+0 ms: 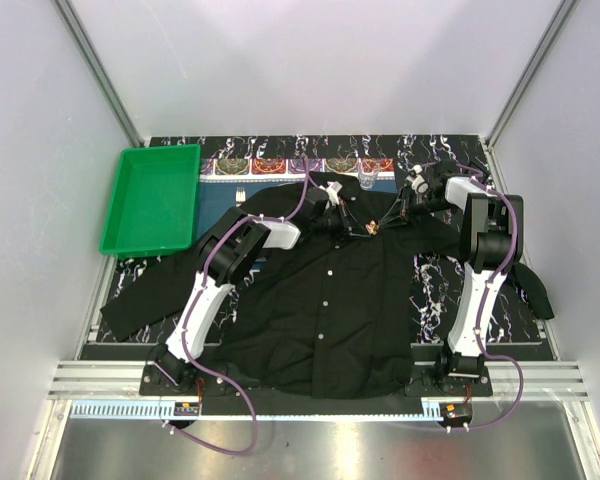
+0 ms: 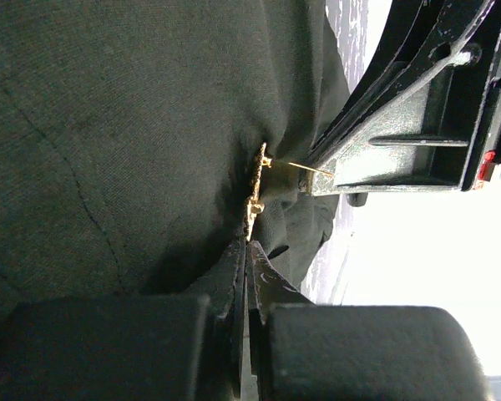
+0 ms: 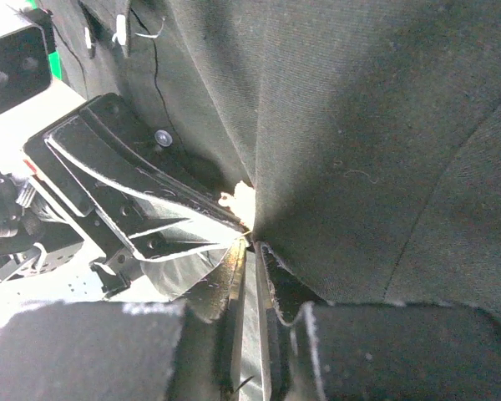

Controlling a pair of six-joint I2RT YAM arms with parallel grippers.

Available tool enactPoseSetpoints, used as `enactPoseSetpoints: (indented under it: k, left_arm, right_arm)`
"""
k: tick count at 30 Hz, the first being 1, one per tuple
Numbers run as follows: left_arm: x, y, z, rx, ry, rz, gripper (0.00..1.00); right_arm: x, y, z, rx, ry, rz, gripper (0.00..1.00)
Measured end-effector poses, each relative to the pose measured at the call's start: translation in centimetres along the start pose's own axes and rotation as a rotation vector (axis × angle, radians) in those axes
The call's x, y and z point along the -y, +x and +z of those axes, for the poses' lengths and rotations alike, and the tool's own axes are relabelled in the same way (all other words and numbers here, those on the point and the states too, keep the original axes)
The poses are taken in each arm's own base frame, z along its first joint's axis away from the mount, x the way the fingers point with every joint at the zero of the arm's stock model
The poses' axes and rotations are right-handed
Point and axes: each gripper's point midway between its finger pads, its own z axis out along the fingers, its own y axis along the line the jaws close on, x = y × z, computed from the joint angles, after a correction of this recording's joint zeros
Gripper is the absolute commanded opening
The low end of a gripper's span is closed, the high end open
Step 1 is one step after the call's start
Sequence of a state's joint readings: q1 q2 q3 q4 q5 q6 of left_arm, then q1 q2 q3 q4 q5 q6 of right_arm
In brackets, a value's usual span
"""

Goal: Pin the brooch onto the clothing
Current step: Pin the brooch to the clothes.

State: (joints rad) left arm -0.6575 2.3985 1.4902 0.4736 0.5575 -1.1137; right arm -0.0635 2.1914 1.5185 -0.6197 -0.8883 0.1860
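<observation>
- Black clothing [image 1: 320,310] lay spread front up over a patterned placemat [image 1: 442,285] on the bench [image 1: 300,445] in the top view. A green tray [image 1: 150,200] sat just beyond the clothing's sleeve on the left arm's side.
- Both arms reached over the clothing's chest, just below its collar. The left claw [image 1: 358,230] and right claw [image 1: 387,220] met tip to tip there, with the brooch [image 1: 372,227] a tiny golden speck between them against the cloth.
- From the left wrist, the left claw [image 2: 247,251] was clenched, its fingers pressed together on the lower end of the brooch [image 2: 255,188]. The brooch stood edge-on in line with the fingers, against a puckered fold of the clothing [image 2: 108,125].
- The brooch's thin needle [image 2: 311,170] stuck out away from the clothing and reached the tip of the right claw [image 2: 319,180]. Whether it touched or merely crossed that tip, I could not tell.
- From the right wrist, the right claw [image 3: 252,249] had its fingers drawn nearly together, only a narrow slit between them, with the tips at a crease of the clothing [image 3: 384,125]. Whether they pinched cloth or pin could not be made out.
- Just above that crease the brooch [image 3: 236,199] showed as a pale, washed-out blob at the tip of the left claw [image 3: 221,219].
</observation>
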Motion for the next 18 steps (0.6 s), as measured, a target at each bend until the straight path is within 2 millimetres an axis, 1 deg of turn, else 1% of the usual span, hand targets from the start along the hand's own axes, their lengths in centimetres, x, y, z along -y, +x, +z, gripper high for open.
enactPoseSetpoints:
  k: [6,13,18]
  left_arm:
    - [-0.4,-0.1,0.0,-0.018,-0.036,0.042,0.00]
    - [0.4,-0.9,0.2,-0.029,-0.056,0.110,0.00]
    - [0.9,-1.4,0.1,-0.038,-0.069,0.144,0.00]
  right_arm:
    - [0.5,0.3,-0.1,-0.009,0.020,-0.015,0.17]
    - [0.4,-0.3,-0.4,0.000,0.032,-0.060,0.17]
    - [0.4,-0.3,-0.5,-0.003,0.036,-0.080,0.17]
